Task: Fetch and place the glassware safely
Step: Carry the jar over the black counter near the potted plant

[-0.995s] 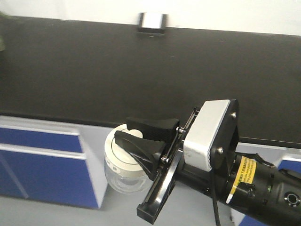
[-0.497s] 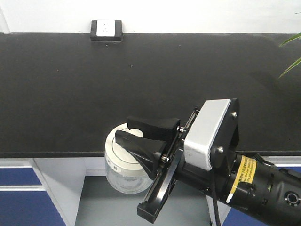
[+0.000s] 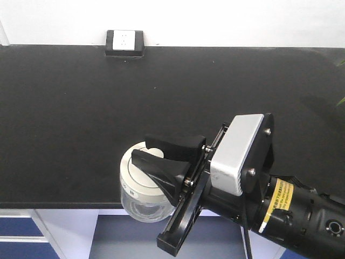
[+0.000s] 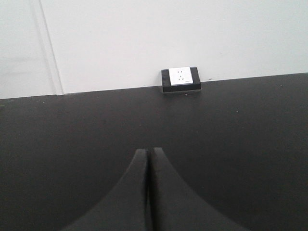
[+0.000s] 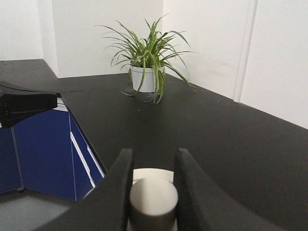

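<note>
Jar [image 3: 135, 189] w/ cream lid at front edge of black tabletop [image 3: 64, 108], your right end effector [image 3: 141, 147] clamped on its lid knob [image 5: 153, 196], left end effector [image 4: 148, 153] fingers together, empty, wall socket [image 3: 124, 41] behind.

Jar [image 3: 132, 183] partly masked and cropped

In the front view, much of the lid is covered by the right gripper [image 3: 141, 147]. The rim marks and the print on the yellow label [image 3: 280, 200] are too small to be read. In the right wrist view, the glass body is cut off below, and the left gripper [image 4: 147, 153] is likewise cropped at its base.
</note>
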`<state>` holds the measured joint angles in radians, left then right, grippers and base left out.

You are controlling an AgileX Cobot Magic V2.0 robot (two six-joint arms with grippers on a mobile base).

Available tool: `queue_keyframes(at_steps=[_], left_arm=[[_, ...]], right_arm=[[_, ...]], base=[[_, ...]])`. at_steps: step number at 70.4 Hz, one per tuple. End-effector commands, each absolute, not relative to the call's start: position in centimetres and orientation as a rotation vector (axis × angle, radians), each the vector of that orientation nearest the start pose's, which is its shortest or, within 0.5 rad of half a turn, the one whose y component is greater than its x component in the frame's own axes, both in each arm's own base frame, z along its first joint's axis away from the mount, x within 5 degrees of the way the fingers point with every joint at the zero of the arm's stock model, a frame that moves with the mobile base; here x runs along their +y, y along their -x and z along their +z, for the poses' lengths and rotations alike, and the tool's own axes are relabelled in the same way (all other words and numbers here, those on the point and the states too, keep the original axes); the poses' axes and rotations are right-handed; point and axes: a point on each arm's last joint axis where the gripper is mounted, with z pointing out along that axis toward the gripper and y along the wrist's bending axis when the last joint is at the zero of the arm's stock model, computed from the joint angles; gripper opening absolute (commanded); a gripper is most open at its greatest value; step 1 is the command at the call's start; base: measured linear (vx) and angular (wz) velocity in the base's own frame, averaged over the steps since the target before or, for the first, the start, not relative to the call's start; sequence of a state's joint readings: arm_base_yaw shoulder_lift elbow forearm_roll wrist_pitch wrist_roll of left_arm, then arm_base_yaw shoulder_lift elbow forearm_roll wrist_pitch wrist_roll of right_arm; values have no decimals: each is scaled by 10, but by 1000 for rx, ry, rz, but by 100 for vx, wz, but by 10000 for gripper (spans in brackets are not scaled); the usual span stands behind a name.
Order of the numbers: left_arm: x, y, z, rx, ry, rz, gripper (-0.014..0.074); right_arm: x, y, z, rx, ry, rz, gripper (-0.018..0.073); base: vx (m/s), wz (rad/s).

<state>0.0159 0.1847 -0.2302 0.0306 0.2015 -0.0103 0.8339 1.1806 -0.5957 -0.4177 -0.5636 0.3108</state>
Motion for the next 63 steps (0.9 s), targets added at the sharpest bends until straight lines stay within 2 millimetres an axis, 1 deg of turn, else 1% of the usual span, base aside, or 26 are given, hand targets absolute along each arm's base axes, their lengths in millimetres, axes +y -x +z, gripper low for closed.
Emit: queue_keyframes(at_steps=[1, 63], left_arm=[[1, -66, 276, 1554, 9, 14, -7], [1, -66, 276, 1554, 9, 14, -7]], right_arm=[[195, -148, 326, 1214, 781, 842, -3], [195, -148, 326, 1214, 781, 842, -3]], base=[[16, 4], [11, 2]])
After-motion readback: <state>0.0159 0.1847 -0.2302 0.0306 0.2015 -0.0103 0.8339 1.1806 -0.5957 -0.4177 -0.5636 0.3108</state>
